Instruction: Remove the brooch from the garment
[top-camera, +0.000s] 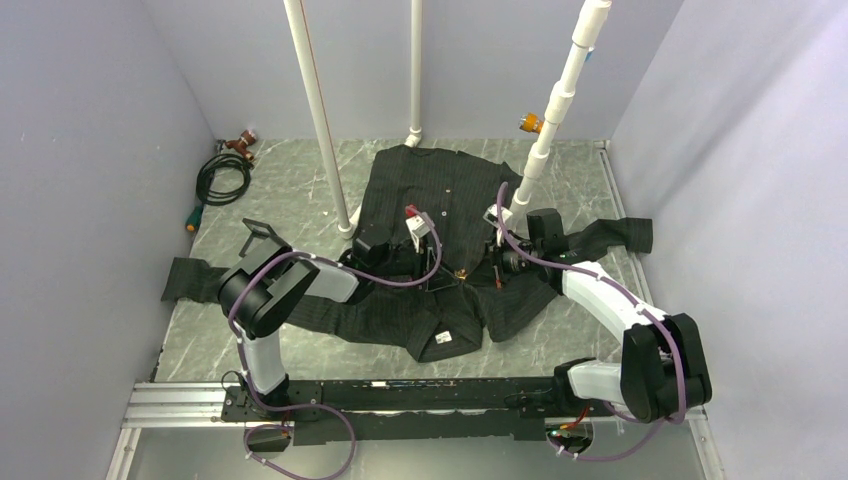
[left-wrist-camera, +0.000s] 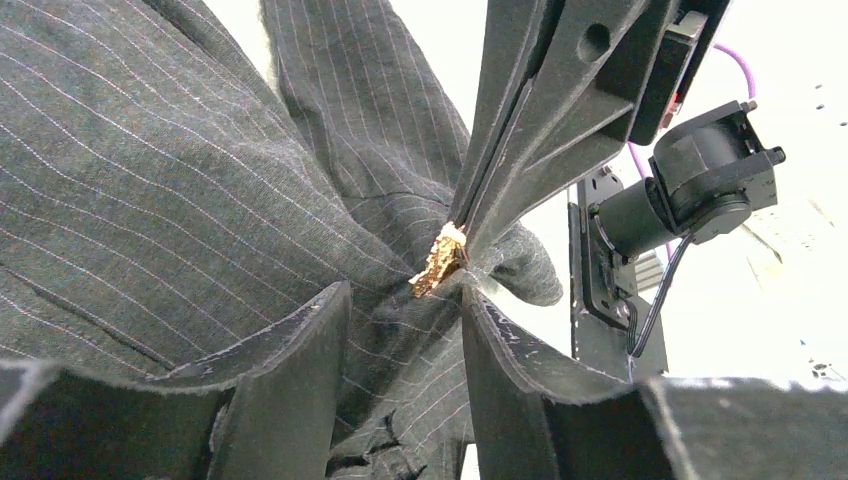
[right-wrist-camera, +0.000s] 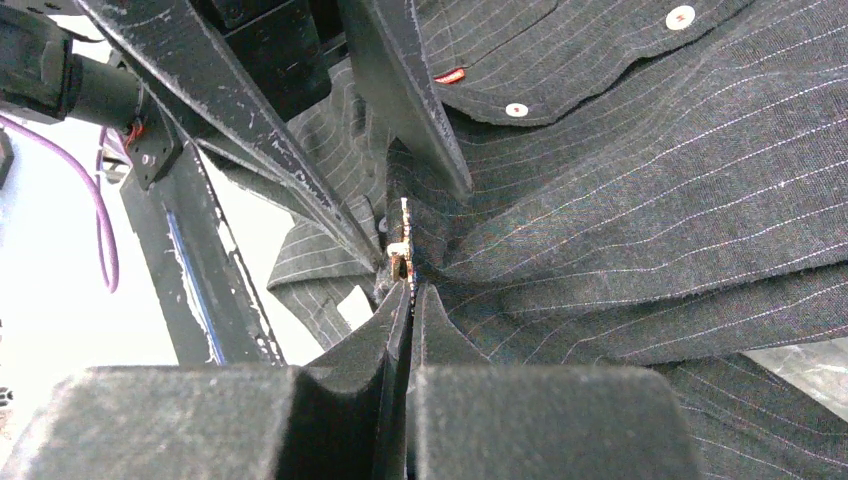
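Gold and ragged-edged in the left wrist view, the brooch sits at the peak of a pulled-up fold of the shirt, near the middle of the table. In the right wrist view it shows edge-on, as a thin pale sliver.

The right gripper has its jaws closed. They pinch the edge of the brooch itself, and the folds fan out from that spot.

The left gripper reaches in from 9 o'clock with its jaws apart. One finger stands on each side of the brooch, and neither clearly touches it.

From above, the two arms meet nose to nose over the shirt front. A small red tag lies at 11 o'clock from the brooch and the white collar label at 6 o'clock. Two white buttons show on the placket in the right wrist view.

White pipes rise at 12 o'clock behind the shirt. A coiled black cable lies well apart at 10 o'clock, near the left wall.
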